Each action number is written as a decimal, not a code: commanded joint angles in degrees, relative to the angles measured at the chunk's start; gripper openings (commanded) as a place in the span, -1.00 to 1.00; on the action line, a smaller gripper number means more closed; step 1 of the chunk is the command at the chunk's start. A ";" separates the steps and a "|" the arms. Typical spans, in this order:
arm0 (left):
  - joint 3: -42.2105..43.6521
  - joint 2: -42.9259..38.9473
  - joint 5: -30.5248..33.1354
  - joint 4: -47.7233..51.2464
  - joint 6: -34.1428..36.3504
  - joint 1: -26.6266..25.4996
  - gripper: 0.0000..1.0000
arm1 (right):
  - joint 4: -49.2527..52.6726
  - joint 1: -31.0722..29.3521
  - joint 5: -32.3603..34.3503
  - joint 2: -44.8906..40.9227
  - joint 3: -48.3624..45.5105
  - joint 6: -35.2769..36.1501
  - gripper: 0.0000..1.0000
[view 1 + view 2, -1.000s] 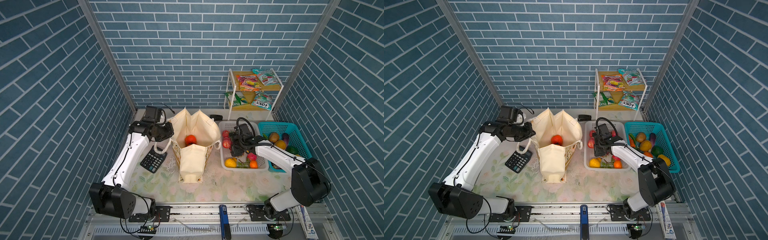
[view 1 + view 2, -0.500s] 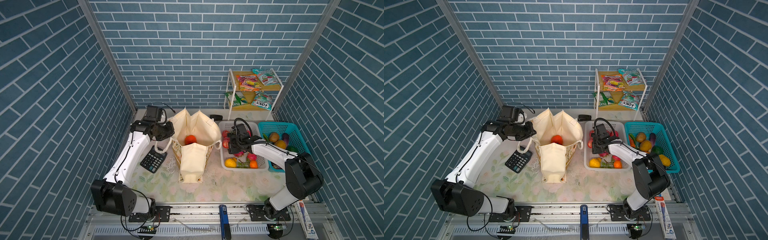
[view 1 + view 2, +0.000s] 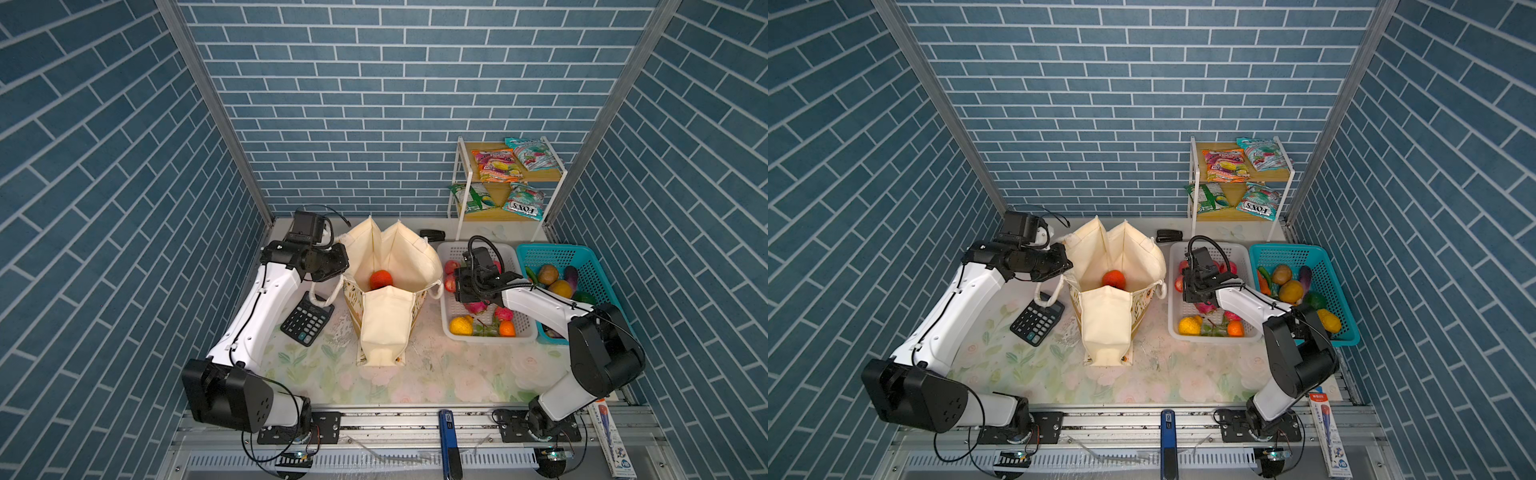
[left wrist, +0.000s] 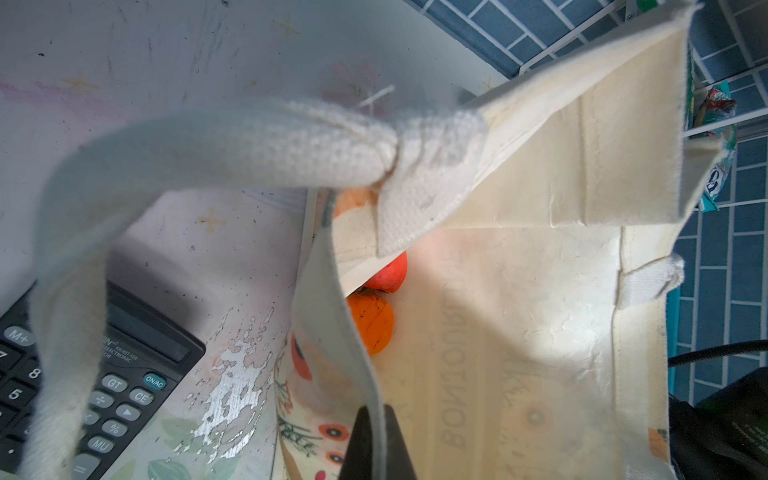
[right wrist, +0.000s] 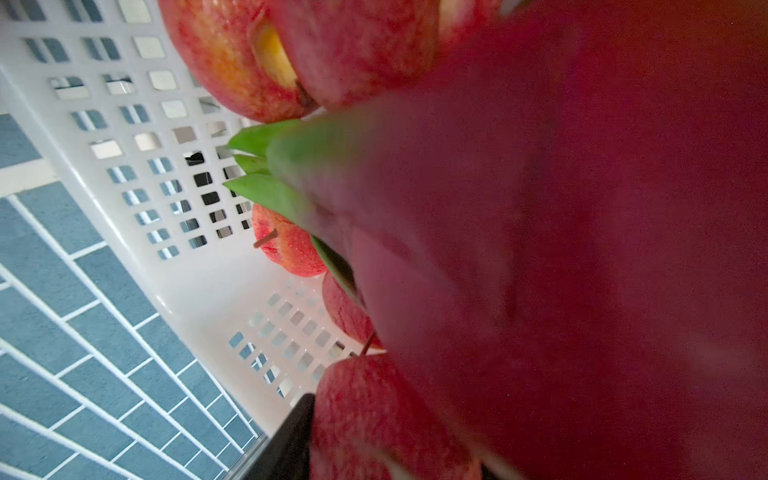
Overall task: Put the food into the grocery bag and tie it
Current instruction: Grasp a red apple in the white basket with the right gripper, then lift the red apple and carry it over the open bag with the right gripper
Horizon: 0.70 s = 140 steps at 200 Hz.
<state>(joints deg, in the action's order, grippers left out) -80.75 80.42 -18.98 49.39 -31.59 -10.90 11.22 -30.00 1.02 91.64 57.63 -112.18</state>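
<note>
The cream grocery bag (image 3: 386,320) (image 3: 1106,320) stands open in both top views, with a red-orange fruit (image 3: 380,279) inside. My left gripper (image 4: 376,446) (image 3: 343,270) is shut on the bag's left rim; the rope handle (image 4: 208,153) hangs beside it. In the left wrist view two round fruits (image 4: 372,324) lie in the bag. My right gripper (image 3: 459,286) (image 3: 1187,286) reaches down into the white basket (image 3: 486,337). Its fingers (image 5: 291,440) sit against a red apple (image 5: 374,424), beside the magenta dragon fruit (image 5: 582,249) (image 3: 476,307).
More apples (image 5: 291,249) and orange fruits (image 3: 460,326) lie in the white basket. A teal basket (image 3: 590,257) of produce stands to its right. Snack packets (image 3: 496,164) lie on the back shelf rack. A calculator (image 3: 307,319) lies left of the bag, a black stapler (image 3: 432,235) behind it.
My right gripper has shifted a little left inside the white basket and its jaws have narrowed around the apple. The left arm has stayed on the bag rim.
</note>
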 commanded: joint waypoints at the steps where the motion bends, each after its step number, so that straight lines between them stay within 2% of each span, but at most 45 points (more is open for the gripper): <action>1: -0.89 0.79 -0.13 0.54 0.35 -0.30 -1.00 | 0.25 -0.22 2.41 -3.70 -1.59 0.09 -0.35; 23: -1.07 0.96 -0.20 0.28 0.15 -0.35 -1.00 | 1.50 -0.23 3.85 -7.01 -1.25 4.65 -0.48; 46: -1.42 1.06 -0.29 0.60 0.35 -0.31 -1.00 | 3.43 -0.13 5.31 -10.05 1.39 13.41 -0.48; 73: -1.91 0.98 -0.20 1.45 0.92 -0.27 -1.00 | 6.81 -0.07 7.98 -13.73 6.17 29.53 -0.47; 97: -2.21 0.72 -0.08 2.07 1.32 -0.27 -1.00 | 8.58 -0.07 8.92 -16.27 11.63 47.80 -0.49; 118: -2.14 0.59 0.00 2.38 1.54 -0.27 -1.00 | 11.29 -0.15 6.42 -16.19 17.77 62.33 -0.50; 140: -1.84 0.25 -0.33 2.47 1.71 -0.33 -1.00 | 13.63 -0.24 2.68 -15.66 22.45 71.18 -0.51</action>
<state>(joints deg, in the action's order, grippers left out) -81.54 80.73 -19.16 50.30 -31.03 -10.90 19.79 -30.00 6.63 76.31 75.83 -60.16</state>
